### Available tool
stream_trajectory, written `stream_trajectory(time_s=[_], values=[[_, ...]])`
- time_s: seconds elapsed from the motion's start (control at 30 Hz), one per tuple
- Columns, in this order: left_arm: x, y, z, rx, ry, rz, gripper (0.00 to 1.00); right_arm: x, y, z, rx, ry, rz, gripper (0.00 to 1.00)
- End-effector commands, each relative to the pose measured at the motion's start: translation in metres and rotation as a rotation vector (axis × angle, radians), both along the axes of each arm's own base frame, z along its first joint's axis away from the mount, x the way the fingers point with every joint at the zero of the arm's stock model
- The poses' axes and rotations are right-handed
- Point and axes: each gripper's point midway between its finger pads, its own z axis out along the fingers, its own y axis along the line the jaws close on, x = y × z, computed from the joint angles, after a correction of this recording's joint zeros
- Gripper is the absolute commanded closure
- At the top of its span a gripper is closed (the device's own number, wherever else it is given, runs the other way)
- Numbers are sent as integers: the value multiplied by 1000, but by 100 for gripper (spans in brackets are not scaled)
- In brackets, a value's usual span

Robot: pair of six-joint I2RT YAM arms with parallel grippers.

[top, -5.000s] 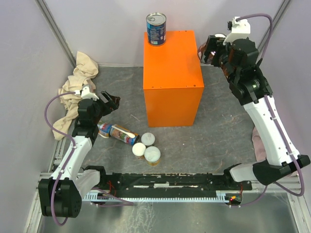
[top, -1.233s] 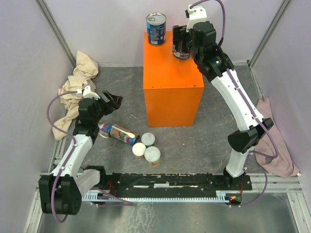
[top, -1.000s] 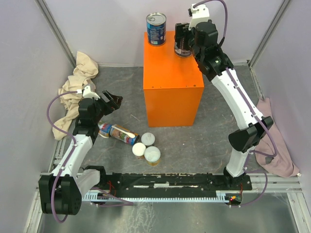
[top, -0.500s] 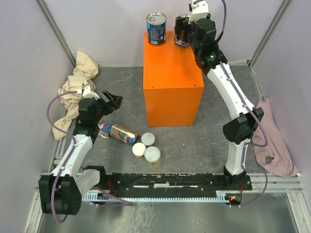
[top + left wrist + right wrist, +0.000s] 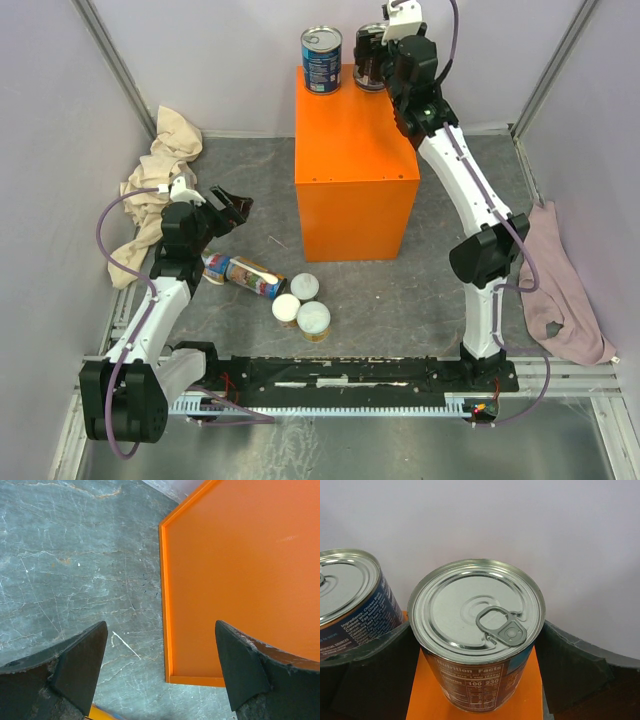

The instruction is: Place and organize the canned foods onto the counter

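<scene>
Squarely between right jaws: can.

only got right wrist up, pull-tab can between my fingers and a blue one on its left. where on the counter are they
Observer: the top view puts both at the far edge of the counter: the blue can at the far left corner, your can at the far right, with the right gripper closed on it.
Operator: how many left down below
Observer: three white-lidded cans stand clustered on the table in front of the counter, and at least one lying can is to their left.
Operator: other arm busy?
Observer: no, the left gripper is open with nothing between its fingers.
</scene>
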Motion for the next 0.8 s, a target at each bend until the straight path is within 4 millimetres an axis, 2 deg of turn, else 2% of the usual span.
stream_trajectory(time_s=[0.0, 0.1, 0.23, 0.27, 0.3, 0.47, 0.77], values=[[4, -2, 21, -32, -68, -8, 6, 14, 6, -27, -13, 59, 18, 30], [4, -2, 21, -29, -69, -7, 6, 17, 8, -31, -7, 64, 19, 26], [5, 0, 21, -20, -68, -2, 6, 14, 6, -26, 11, 51, 16, 9], [5, 0, 21, -19, -67, -1, 6, 13, 5, -24, 13, 46, 16, 2], [5, 0, 21, -18, -66, -1, 6, 11, 5, -21, 16, 39, 18, 0], [6, 0, 20, -18, -62, 0, 6, 1, 1, -5, 27, 17, 20, 1], [6, 1, 20, -10, -64, 6, 6, -18, -4, 11, 46, 6, 34, 1]])
